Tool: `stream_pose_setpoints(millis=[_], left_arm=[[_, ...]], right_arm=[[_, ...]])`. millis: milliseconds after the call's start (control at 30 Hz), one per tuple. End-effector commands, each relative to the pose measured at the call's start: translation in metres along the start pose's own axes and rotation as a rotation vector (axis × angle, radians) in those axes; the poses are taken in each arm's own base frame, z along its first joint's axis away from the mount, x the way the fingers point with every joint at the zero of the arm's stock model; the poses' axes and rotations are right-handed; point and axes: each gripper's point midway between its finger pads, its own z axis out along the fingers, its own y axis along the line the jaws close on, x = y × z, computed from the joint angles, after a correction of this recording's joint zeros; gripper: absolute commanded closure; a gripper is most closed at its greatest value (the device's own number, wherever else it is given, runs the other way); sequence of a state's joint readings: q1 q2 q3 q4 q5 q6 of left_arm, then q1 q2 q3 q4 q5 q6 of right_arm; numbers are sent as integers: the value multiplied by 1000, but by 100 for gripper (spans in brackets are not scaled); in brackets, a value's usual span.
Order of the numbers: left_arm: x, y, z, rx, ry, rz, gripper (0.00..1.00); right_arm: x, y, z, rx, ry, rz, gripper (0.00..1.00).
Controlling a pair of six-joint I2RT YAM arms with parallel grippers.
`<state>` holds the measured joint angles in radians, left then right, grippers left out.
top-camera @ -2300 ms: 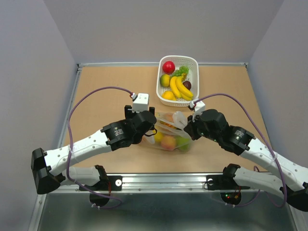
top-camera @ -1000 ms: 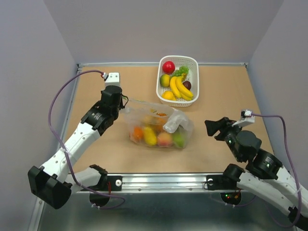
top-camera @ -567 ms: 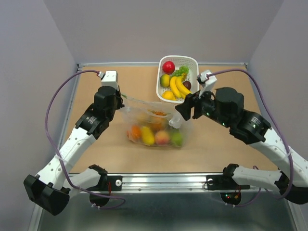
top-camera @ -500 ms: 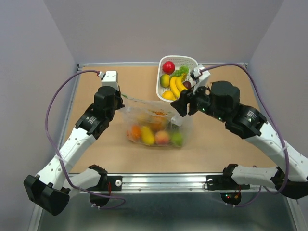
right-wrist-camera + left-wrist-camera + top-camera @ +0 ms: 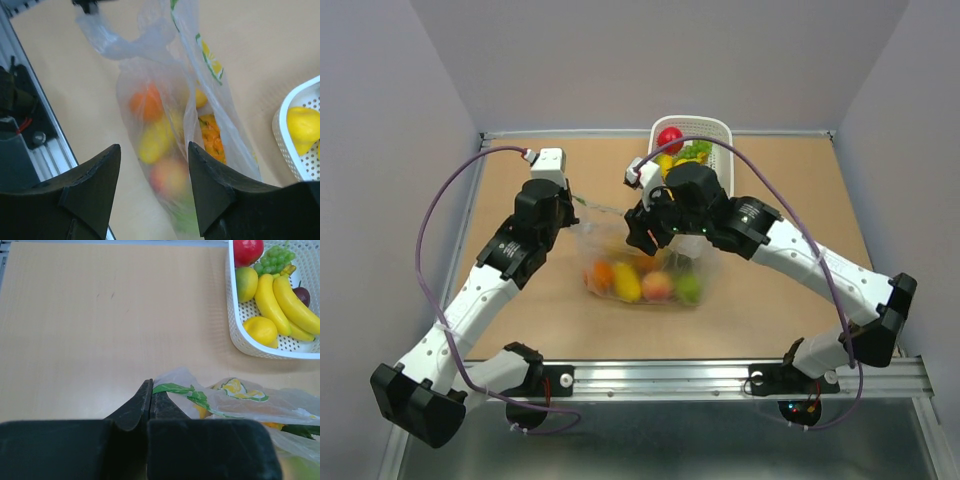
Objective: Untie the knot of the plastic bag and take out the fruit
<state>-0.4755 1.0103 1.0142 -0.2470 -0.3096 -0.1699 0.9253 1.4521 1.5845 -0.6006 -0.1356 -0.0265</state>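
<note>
The plastic bag [image 5: 650, 262] lies mid-table, clear with citrus prints. Inside it show an orange [image 5: 145, 102], a yellow fruit [image 5: 152, 142], a peach [image 5: 170, 175] and a green fruit [image 5: 689, 288]. My left gripper [image 5: 150, 390] is shut on the bag's far-left edge [image 5: 172, 387] and holds it stretched. The bag's loose, open rim [image 5: 147, 39] runs from that hold. My right gripper [image 5: 155, 167] hangs open above the bag, its fingers on either side of the fruit, with nothing between them.
A white slotted basket [image 5: 239, 325] stands at the back, holding bananas [image 5: 282, 300], a red apple [image 5: 247, 249], grapes and a lemon. My right arm [image 5: 770, 240] crosses in front of it. The metal rail [image 5: 660, 378] runs along the table's near edge.
My right arm has swung from the right side in over the bag, so its open gripper now hangs above the fruit. The left gripper has closed on the bag and moved to the left.
</note>
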Motion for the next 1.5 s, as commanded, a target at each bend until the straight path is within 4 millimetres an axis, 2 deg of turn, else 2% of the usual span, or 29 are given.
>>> stream_pose_setpoints(millis=[0,100,133,200,233,300,333,367,400,433,467,533,567,600,700,800,867,933,1000,1033,1067,1133,1167,1200,1300,1333,1400,1433,1467], left_arm=[[-11,-2,-2,20,-49,-24,100],[-10,-2,-2,20,-49,-25,100],[-10,-2,-2,21,-48,-25,100],[-10,-2,-2,26,-48,-26,100],[-10,-2,-1,26,-48,-26,100],[-9,-2,0,23,-47,-29,100],[-9,-2,0,22,-50,-31,100],[-7,0,3,10,-46,-30,100],[-5,3,4,-4,-43,-32,100],[-2,8,9,-38,-38,-33,100],[1,12,11,-63,-34,-33,100],[10,18,21,-111,-11,-39,100],[13,22,25,-135,-4,-41,100],[18,23,29,-142,10,-43,100],[32,24,44,-162,58,-59,100],[42,27,56,-172,91,-83,100],[49,21,61,-137,119,-91,100],[51,13,62,-95,129,-107,100],[50,8,60,-61,124,-116,96],[46,3,56,-28,114,-123,93],[43,0,53,-13,106,-125,82],[40,0,46,1,101,-128,69],[31,-2,37,18,77,-138,62],[28,-1,31,22,72,-142,48],[8,4,6,30,2,-170,29],[8,8,-1,17,3,-175,27],[-7,14,-20,8,-45,-200,18],[-5,17,-27,1,-33,-202,17],[-11,18,-34,1,-48,-212,16]], right_arm=[[41,-23,20,104,114,-45,37],[70,-34,34,148,188,-59,36],[87,-39,37,176,225,-61,34],[100,-44,45,197,240,-63,34],[119,-44,48,194,276,-63,35],[135,-36,53,159,303,-64,42],[138,-28,53,135,304,-71,50],[152,-7,54,78,331,-90,65],[157,4,54,46,334,-105,72],[174,38,51,-83,358,-122,81],[170,47,50,-99,339,-129,81],[192,85,46,-231,355,-133,88],[200,97,43,-269,367,-122,91],[218,104,42,-285,390,-122,92],[247,125,36,-334,421,-107,94],[261,140,32,-363,419,-63,94],[266,149,30,-378,420,-66,93],[261,151,31,-355,403,-73,86],[246,149,32,-323,362,-76,63],[229,150,28,-320,313,-76,52],[212,147,27,-297,269,-74,37],[179,144,17,-269,175,-62,31],[166,141,13,-249,141,-56,28],[149,138,9,-226,106,-49,23],[121,130,-4,-176,50,-37,17],[105,129,-9,-169,18,-32,16],[91,121,-16,-122,-16,-27,16],[82,119,-20,-109,-32,-27,16],[77,115,-22,-90,-45,-27,16]])
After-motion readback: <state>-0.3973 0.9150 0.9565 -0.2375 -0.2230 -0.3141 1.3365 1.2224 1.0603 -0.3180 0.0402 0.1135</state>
